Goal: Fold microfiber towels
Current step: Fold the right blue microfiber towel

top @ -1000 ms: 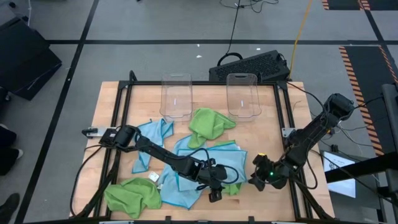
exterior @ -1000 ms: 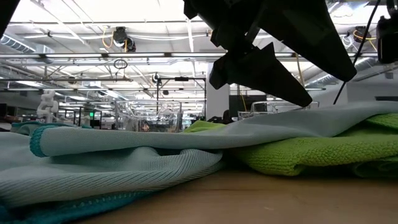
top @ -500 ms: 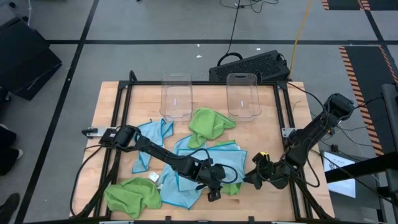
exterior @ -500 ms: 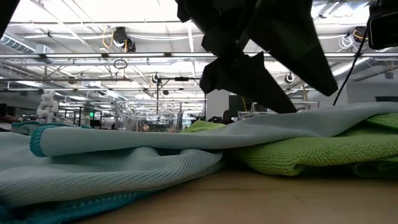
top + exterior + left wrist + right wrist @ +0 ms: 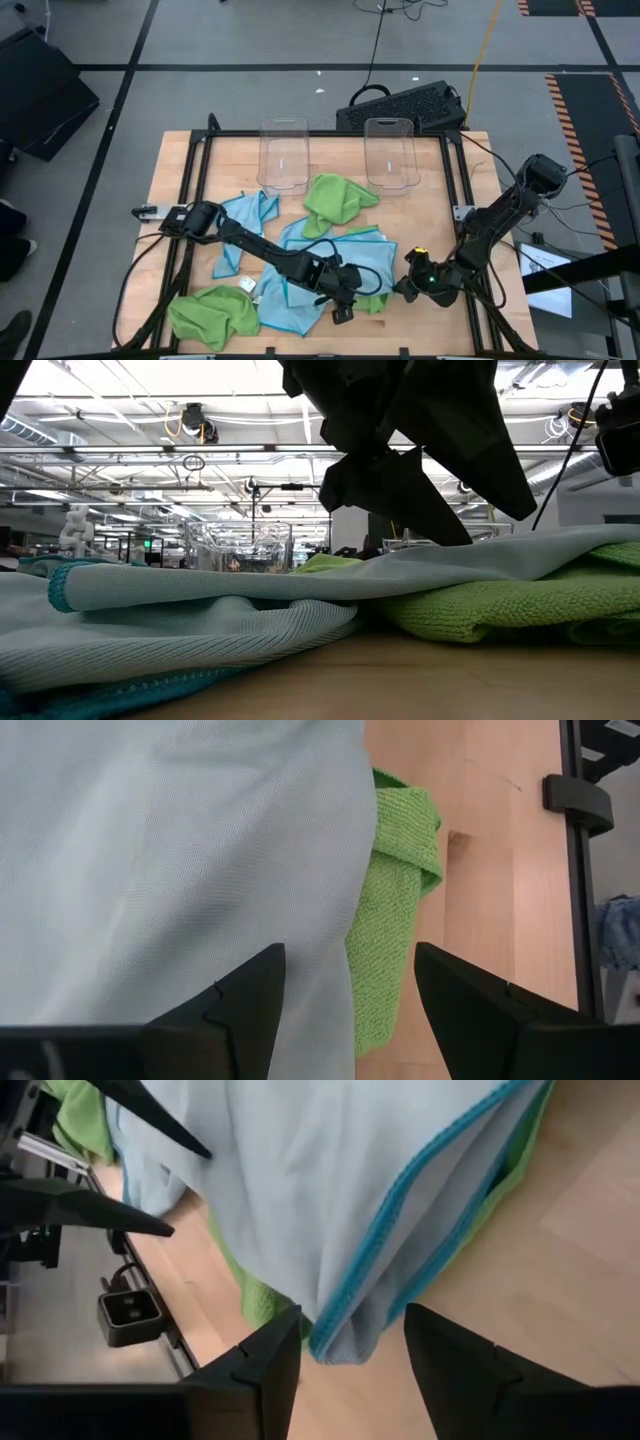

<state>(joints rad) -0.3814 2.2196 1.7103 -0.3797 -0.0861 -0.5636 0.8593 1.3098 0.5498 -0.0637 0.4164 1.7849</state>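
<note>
I have both grippers, left (image 5: 345, 985) and right (image 5: 350, 1345), open over the light blue microfiber towel (image 5: 330, 1190), corner ungrasped; next, pinch it.

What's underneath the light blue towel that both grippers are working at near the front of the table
A lime green towel lies under the light blue towel, sticking out past its edge onto the wooden table. How far the green one reaches beneath is covered by the blue cloth.

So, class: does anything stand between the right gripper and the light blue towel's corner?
Nothing visible does. The right gripper faces the light blue towel directly, its fingers open either side of the teal-edged corner, with bare table and some of the lime green towel around it.
</note>
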